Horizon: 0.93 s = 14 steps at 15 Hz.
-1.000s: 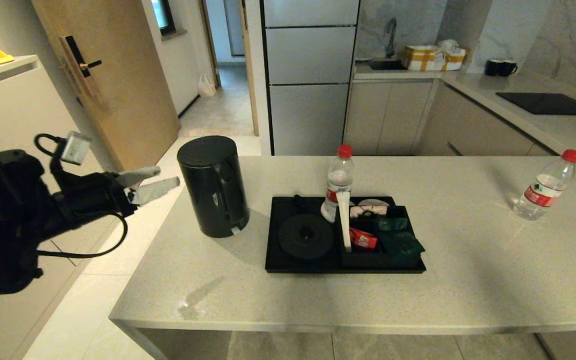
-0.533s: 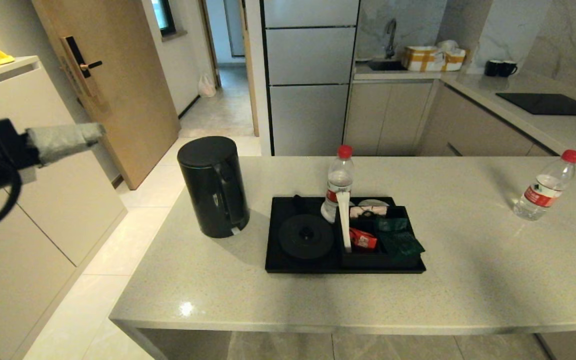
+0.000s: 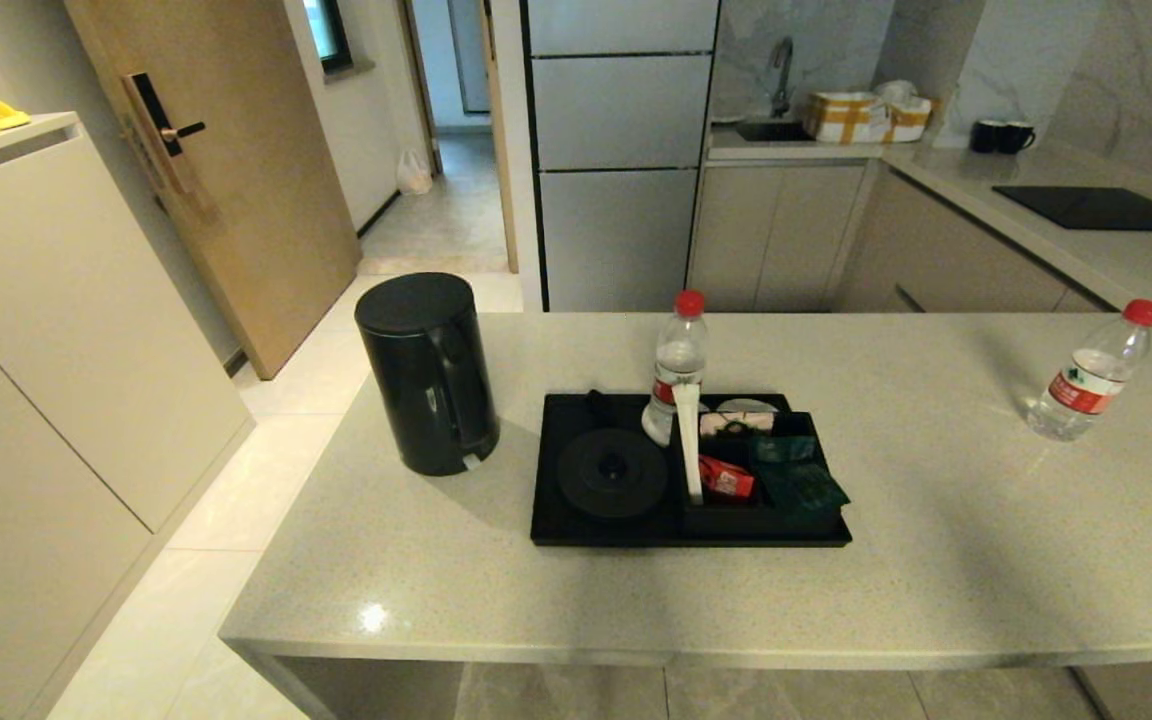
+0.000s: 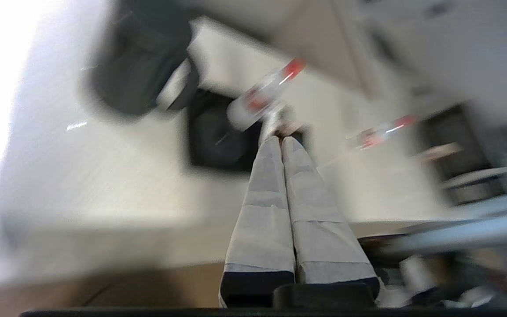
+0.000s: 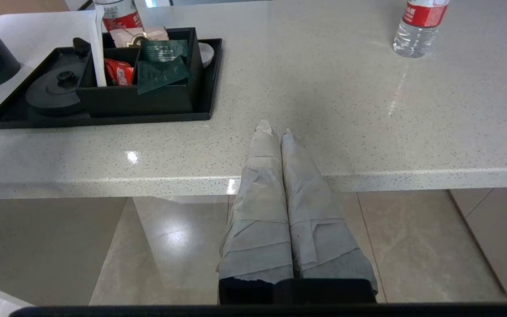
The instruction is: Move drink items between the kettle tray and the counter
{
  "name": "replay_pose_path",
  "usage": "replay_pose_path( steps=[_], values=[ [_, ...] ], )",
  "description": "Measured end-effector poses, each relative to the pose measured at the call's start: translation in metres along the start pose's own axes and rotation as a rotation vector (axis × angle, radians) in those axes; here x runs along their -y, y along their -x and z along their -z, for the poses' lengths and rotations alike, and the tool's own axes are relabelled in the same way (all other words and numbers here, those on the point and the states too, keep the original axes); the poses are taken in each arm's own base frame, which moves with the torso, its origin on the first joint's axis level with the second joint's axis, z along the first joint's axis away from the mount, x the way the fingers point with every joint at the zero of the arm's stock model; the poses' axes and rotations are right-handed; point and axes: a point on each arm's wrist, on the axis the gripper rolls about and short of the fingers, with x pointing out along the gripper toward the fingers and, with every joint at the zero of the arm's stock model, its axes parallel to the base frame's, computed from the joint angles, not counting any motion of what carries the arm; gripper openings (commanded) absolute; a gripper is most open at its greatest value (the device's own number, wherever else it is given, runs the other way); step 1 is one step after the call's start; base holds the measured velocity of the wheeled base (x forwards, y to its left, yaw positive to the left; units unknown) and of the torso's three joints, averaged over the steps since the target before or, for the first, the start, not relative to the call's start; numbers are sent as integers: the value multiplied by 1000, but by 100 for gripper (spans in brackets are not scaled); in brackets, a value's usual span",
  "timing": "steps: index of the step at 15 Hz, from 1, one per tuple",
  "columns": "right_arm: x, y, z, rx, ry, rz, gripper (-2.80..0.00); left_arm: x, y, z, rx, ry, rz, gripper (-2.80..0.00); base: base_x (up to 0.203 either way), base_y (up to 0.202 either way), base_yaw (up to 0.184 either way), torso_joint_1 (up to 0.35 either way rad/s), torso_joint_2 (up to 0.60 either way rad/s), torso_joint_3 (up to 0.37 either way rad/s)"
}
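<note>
The black kettle (image 3: 428, 372) stands on the beige counter (image 3: 936, 560), left of the black kettle tray (image 3: 548, 500). On the tray are the round kettle base (image 3: 612, 472), a red-capped water bottle (image 3: 678, 365) and the sachet box (image 3: 766, 470) holding a dark green packet (image 3: 804, 487). A second bottle (image 3: 1094, 372) stands on the counter at far right. Neither arm shows in the head view. My left gripper (image 4: 281, 140) is shut and empty, off the counter's left. My right gripper (image 5: 273, 131) is shut and empty, at the counter's front edge.
A tall cabinet (image 3: 46, 330) stands left of the counter, with a wooden door (image 3: 226, 160) behind it. The L-shaped worktop with a black cooktop (image 3: 1101, 208) and a sink (image 3: 771, 128) runs along the back right. Tiled floor (image 5: 412, 246) lies below the counter's front edge.
My left arm has swung away from beside the kettle, up and to the left, and has left the head view. Its fingers, apart one second ago, now lie together. Nothing on the counter has moved.
</note>
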Motion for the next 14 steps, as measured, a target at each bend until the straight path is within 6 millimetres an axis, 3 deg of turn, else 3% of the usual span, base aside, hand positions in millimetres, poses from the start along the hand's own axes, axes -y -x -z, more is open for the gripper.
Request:
replay_pose_path(
  steps=[2,4,8,11,14],
  values=[
    [0,0,0,0,0,0,-280,15,40,40,-18,-77,-119,-280,0,0,0,0,0,0],
    [0,0,0,0,0,0,-280,15,72,86,-55,-156,-189,-280,0,0,0,0,0,0],
    [0,0,0,0,0,0,-280,-16,110,137,-98,-284,-242,-280,0,0,0,0,0,0],
    [0,0,0,0,0,0,-280,-46,118,178,-112,-357,-308,-280,0,0,0,0,0,0],
    [0,0,0,-1,0,0,-280,-86,88,215,-104,-428,-382,-280,0,0,0,0,0,0]
  ],
)
